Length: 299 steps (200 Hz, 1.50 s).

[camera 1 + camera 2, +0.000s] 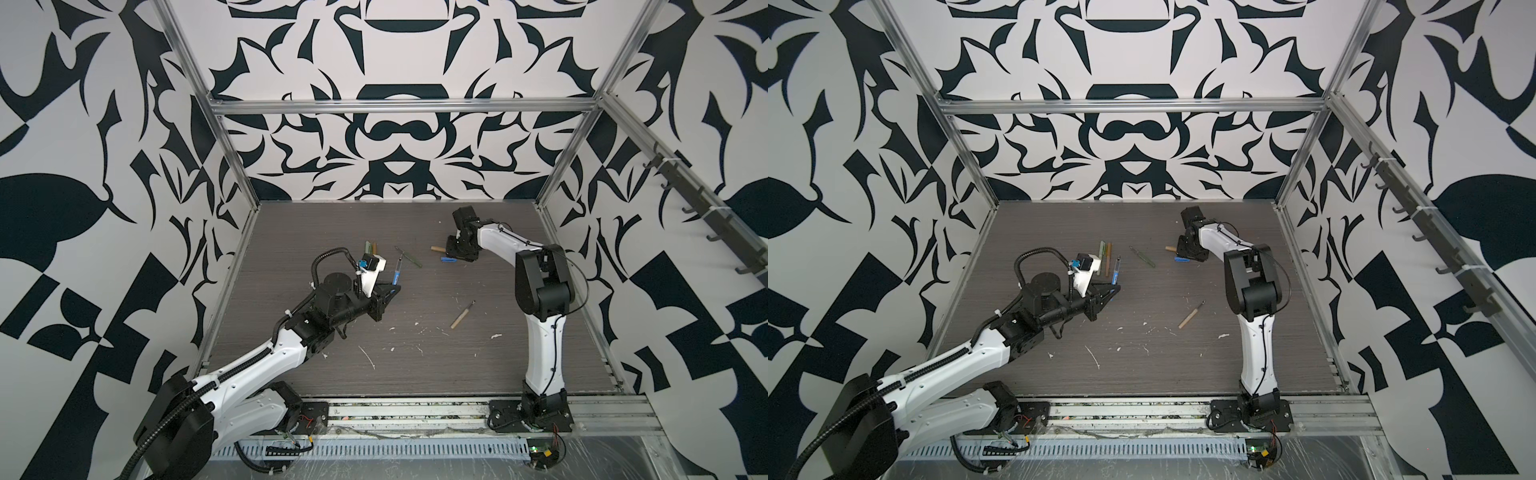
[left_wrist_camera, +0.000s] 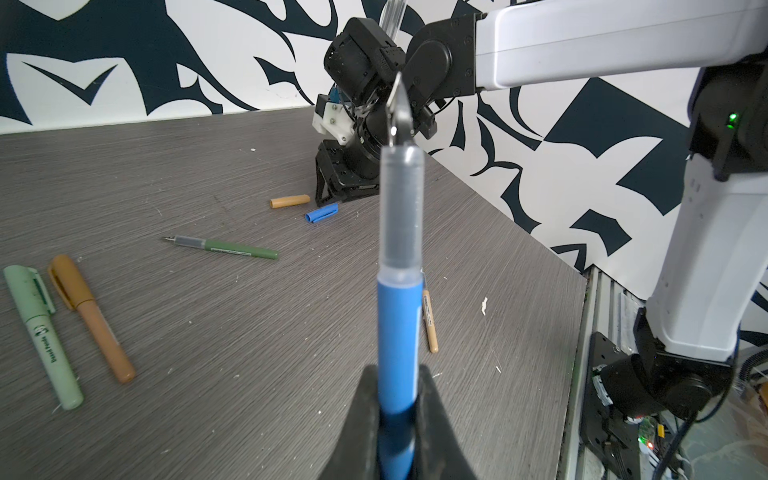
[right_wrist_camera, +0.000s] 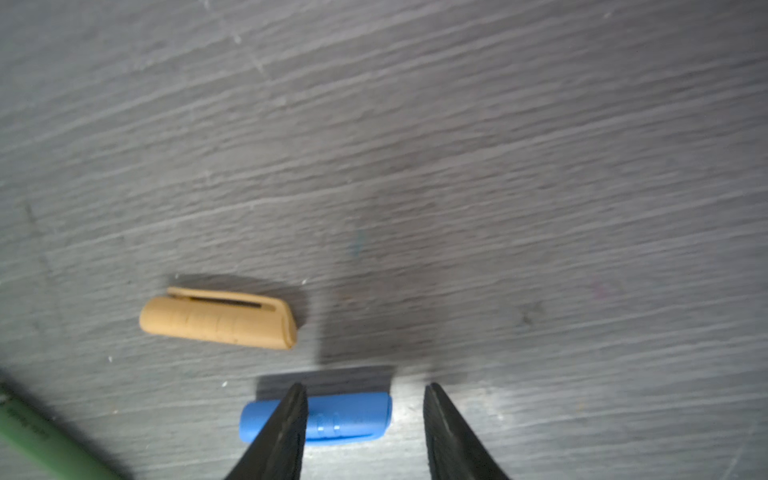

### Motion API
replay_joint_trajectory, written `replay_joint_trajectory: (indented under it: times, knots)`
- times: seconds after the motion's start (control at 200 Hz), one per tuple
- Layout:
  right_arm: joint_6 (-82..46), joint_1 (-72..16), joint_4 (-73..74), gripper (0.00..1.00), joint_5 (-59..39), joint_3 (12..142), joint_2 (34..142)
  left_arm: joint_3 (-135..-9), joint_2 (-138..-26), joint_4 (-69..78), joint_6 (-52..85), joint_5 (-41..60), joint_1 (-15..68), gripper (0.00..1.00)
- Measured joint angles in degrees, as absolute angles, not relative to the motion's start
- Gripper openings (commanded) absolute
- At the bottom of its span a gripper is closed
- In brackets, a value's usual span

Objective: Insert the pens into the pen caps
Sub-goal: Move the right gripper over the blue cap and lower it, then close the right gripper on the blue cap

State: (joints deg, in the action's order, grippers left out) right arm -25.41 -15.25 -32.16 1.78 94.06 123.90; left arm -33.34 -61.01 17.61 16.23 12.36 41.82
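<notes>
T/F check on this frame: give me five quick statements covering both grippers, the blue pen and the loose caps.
1. The left gripper is shut on the blue pen. True.
2. The right gripper holds the blue cap in the air. False: its jaws are open at the cap, which lies on the table.
3. The tan cap lies near the blue cap, not touching it. True.
4. The dark green pen is capped. False: its tip is bare.
5. The pale green pen and ochre-brown pen lie side by side, both capped. True.
</notes>
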Motion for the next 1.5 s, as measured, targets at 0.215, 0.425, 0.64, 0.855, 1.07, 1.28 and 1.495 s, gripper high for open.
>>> replay_joint_trajectory:
  times: [0.215, 0.425, 0.64, 0.855, 1.07, 1.28, 1.495]
  knots:
    - [-23.5, -16.9, -33.3, 0.5, 2.4, 94.4, 124.6, -33.3, -61.0, 17.6, 16.2, 12.4, 41.8, 0.04]
    - [-21.2, -18.1, -34.2, 0.47, 4.2, 93.8, 124.6, -33.3, -61.0, 17.6, 16.2, 12.4, 41.8, 0.04]
    - [-18.8, -17.9, -35.1, 0.37, 3.8, 92.2, 123.3, -33.3, -61.4, 17.7, 16.3, 12.4, 41.8, 0.04]
    - [-16.7, -17.3, -38.8, 0.34, 1.8, 94.1, 123.3, -33.3, -62.2, 17.7, 16.3, 12.4, 41.8, 0.04]
    - [-15.4, -15.6, -40.3, 0.18, -3.2, 97.4, 123.3, -33.3, -62.2, 17.7, 16.3, 12.4, 41.8, 0.04]
    - [-15.9, -12.2, -40.3, 0.26, -10.5, 97.6, 123.3, -33.3, -62.2, 17.7, 16.3, 12.6, 41.9, 0.04]
    - [-16.4, -10.5, -40.2, 0.27, -13.3, 97.7, 123.4, -33.3, -62.4, 17.7, 16.3, 13.0, 41.9, 0.04]
